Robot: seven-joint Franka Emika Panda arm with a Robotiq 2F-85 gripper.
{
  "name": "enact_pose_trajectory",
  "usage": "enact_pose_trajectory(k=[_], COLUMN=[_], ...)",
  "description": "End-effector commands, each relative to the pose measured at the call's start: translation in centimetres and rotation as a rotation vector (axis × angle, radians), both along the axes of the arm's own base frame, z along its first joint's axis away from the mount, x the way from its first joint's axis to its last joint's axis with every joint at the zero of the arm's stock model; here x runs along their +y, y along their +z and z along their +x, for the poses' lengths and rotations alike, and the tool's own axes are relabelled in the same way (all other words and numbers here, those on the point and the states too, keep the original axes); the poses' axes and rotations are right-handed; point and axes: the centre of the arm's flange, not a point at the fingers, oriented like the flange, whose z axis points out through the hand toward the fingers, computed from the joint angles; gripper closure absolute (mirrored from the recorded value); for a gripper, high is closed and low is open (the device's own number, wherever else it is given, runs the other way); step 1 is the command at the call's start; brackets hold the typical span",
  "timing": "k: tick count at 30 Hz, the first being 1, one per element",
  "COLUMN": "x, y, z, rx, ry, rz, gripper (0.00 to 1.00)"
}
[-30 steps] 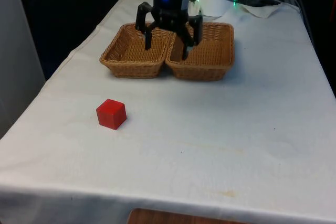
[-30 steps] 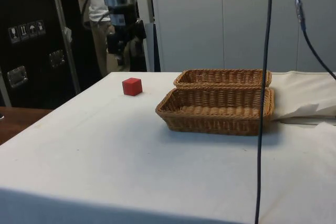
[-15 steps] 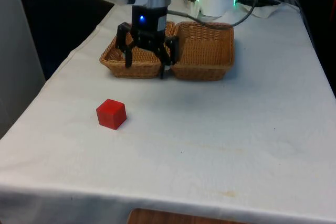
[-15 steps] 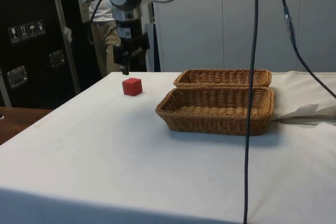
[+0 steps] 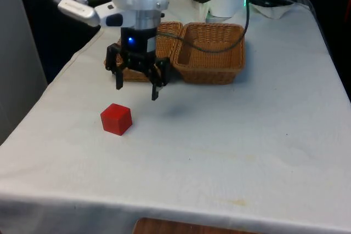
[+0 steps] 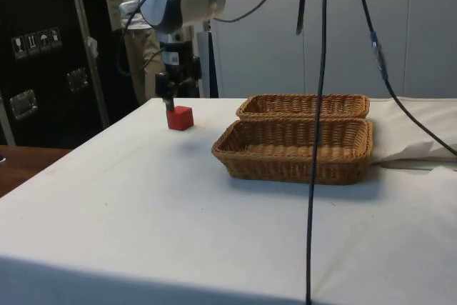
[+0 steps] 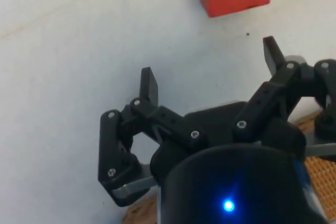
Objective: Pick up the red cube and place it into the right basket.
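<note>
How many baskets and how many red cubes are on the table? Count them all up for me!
Baskets: 2, one and another
Red cube: 1
Total: 3

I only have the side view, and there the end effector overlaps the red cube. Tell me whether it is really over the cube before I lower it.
Observer: Not over it. In the front view the end effector hangs above bare cloth between the wicker baskets and the red cube, short of the cube on the basket side.
Operator: Report how wide it is open.
Observer: Wide open in the wrist view. The cube lies beyond the fingertips, not between them.
</note>
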Motion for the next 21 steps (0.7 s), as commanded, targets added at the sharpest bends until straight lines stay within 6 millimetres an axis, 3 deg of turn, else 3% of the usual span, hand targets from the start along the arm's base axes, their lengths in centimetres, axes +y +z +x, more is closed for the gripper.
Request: enact_pose_trajectory(k=[1,9,21], x=[-0.7,-2.2,-3.9], y=[-0.3,-1.6,-3.9], z=[0.1,0.2,2.7], rx=[-0.01,-0.012,-0.025], ry=[0.002,0.011,0.046], rz=[0.013,0.017,0.023], gripper=[0.0,0.0,0.0])
